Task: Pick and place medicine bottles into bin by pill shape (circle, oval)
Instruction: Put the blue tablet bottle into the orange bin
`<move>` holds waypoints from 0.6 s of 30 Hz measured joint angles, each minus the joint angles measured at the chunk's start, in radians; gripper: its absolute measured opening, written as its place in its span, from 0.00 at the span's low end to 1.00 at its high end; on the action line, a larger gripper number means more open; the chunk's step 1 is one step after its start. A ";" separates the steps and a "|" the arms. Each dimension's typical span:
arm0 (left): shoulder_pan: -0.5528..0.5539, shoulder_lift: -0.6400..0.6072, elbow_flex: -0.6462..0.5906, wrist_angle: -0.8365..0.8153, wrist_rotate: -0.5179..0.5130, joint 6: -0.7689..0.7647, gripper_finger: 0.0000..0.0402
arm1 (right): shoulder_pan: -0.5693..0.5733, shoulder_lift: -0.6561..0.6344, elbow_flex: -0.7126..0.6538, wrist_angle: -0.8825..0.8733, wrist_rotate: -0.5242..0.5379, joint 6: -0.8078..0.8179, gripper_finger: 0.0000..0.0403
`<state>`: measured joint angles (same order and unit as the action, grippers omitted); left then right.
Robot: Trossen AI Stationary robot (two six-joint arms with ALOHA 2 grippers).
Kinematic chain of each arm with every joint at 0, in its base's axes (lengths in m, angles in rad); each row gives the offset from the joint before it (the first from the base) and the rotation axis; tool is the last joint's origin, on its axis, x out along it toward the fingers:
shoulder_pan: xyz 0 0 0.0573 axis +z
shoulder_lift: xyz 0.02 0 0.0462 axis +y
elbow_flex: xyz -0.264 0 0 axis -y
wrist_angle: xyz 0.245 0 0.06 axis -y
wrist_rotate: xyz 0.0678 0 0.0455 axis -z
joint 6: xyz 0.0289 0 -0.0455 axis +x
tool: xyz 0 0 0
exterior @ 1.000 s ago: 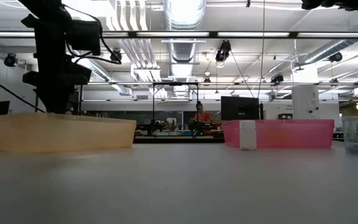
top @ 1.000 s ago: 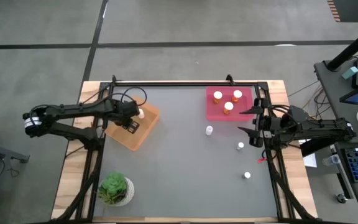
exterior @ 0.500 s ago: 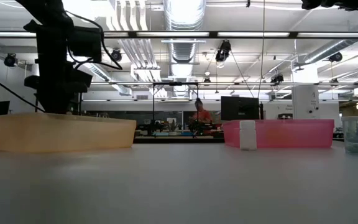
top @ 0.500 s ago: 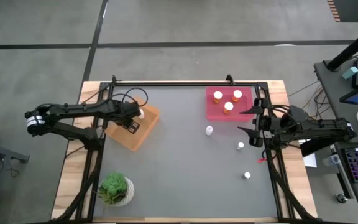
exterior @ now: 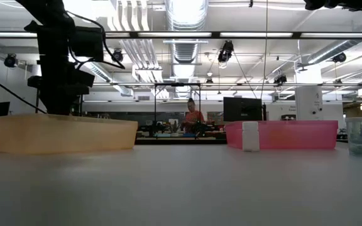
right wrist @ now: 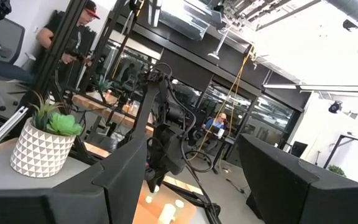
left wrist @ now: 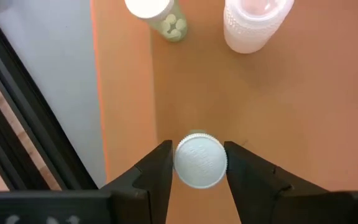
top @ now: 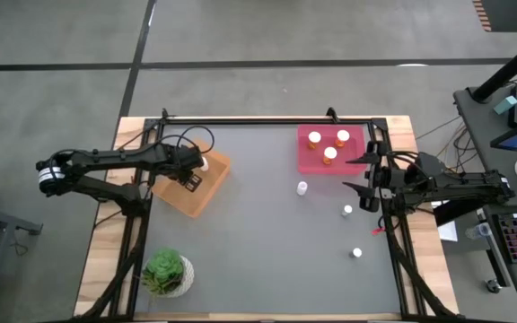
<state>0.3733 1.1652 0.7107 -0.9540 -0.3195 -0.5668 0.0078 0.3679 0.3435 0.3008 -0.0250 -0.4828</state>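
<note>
Left end effector (left wrist: 197, 163) over the orange bin (top: 194, 184) at the left rear of the grey tabletop (top: 258, 242), fingers closed to the width of a white-capped bottle (left wrist: 200, 160), which is held between them, cap toward the wrist camera. Two more bottles on the bin floor beyond it: one with a white cap and pale round pills visible through its wall (left wrist: 157, 14), one translucent white (left wrist: 255, 22). In the low view the left arm (exterior: 58, 56) descends behind the wall of the orange bin (exterior: 65, 133).

Right end effector (top: 359, 176) at the right edge of the tabletop, just beside the pink bin (top: 332, 150), fingers spread wide and holding nothing; in its wrist view the two dark fingers (right wrist: 126, 171) stand well apart, with the potted plant (right wrist: 45, 142) and the left arm beyond them.

Pink bin at the right rear, containing three orange bottles with white caps (top: 329, 154). Three small white bottles stand loose on the tabletop: one just in front of the pink bin (top: 302, 187), one near the right end effector (top: 346, 210), one nearer the front right (top: 356, 253). Potted green plant (top: 166, 272) at the front left corner. In the low view a white bottle (exterior: 250, 136) stands before the pink bin (exterior: 294, 134) and a clear one (exterior: 356, 136) at the far right; a person (exterior: 191, 115) shows in the room behind
</note>
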 joint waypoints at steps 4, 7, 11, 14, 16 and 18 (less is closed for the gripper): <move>0.000 0.000 -0.001 0.004 0.000 0.000 0.32 | 0.000 0.000 0.000 0.000 0.000 0.000 0.61; 0.000 0.000 -0.001 0.004 0.000 -0.001 0.32 | 0.000 0.000 0.000 0.000 0.000 0.000 0.61; 0.000 0.000 -0.002 0.004 0.000 0.005 0.32 | 0.000 0.000 0.000 0.000 0.000 0.000 0.61; 0.000 -0.001 0.002 -0.002 0.000 0.021 0.32 | 0.000 0.000 0.000 0.000 0.000 0.000 0.61; 0.000 -0.002 0.012 -0.006 -0.002 0.032 0.32 | 0.000 0.000 0.000 0.000 0.000 0.000 0.61; 0.000 -0.002 0.024 -0.007 -0.004 0.034 0.32 | 0.000 0.000 0.000 0.000 0.000 0.000 0.61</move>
<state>0.3733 1.1629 0.7343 -0.9610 -0.3237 -0.5328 0.0078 0.3679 0.3435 0.3008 -0.0246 -0.4828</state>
